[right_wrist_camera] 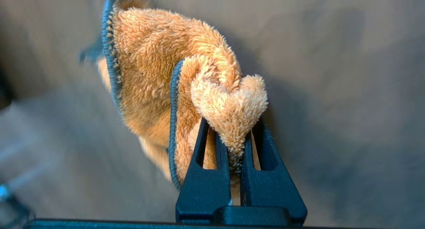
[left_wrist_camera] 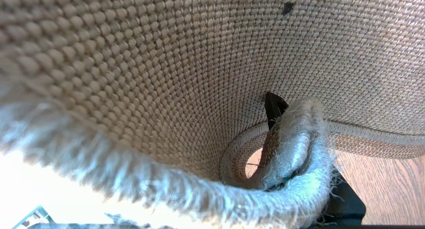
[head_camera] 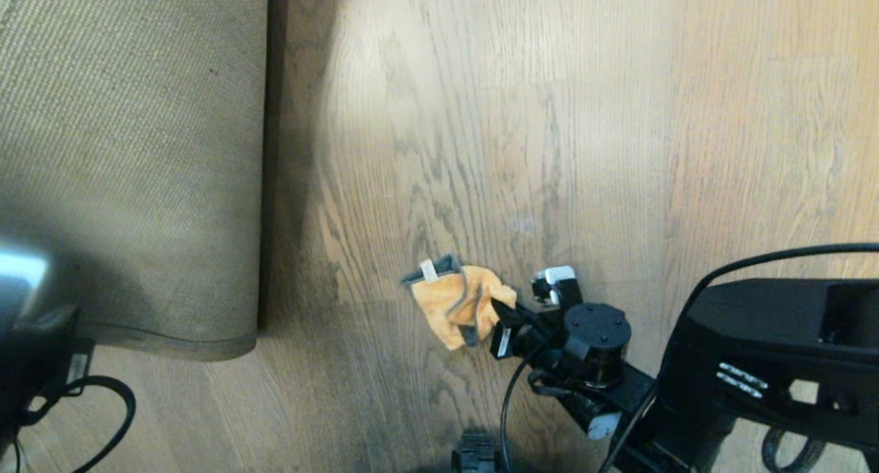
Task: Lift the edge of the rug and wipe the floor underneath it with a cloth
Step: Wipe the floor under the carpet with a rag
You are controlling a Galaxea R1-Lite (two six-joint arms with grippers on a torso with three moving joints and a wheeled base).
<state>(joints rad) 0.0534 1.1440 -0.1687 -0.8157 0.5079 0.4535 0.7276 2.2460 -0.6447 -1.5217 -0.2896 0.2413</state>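
Note:
The rug's tan woven backing (head_camera: 130, 150) is turned up on the left, and the rug edge (head_camera: 172, 339) curves above the floor (head_camera: 549, 116). In the left wrist view my left gripper (left_wrist_camera: 295, 149) is shut on a fold of the rug edge (left_wrist_camera: 308, 129), with one black fingertip (left_wrist_camera: 274, 106) against the backing. The left arm shows only at the far left edge of the head view. My right gripper (head_camera: 498, 315) is shut on the orange cloth (head_camera: 450, 308), low over bare wood to the right of the rug. Its fingers (right_wrist_camera: 206, 175) pinch a fuzzy bunch of the cloth (right_wrist_camera: 156, 72).
A black cable (head_camera: 110, 404) loops from the left arm, above the floor. The robot's black body (head_camera: 776, 356) fills the lower right. A small black part (head_camera: 474, 452) sits at the bottom edge. Bare wood stretches ahead and to the right.

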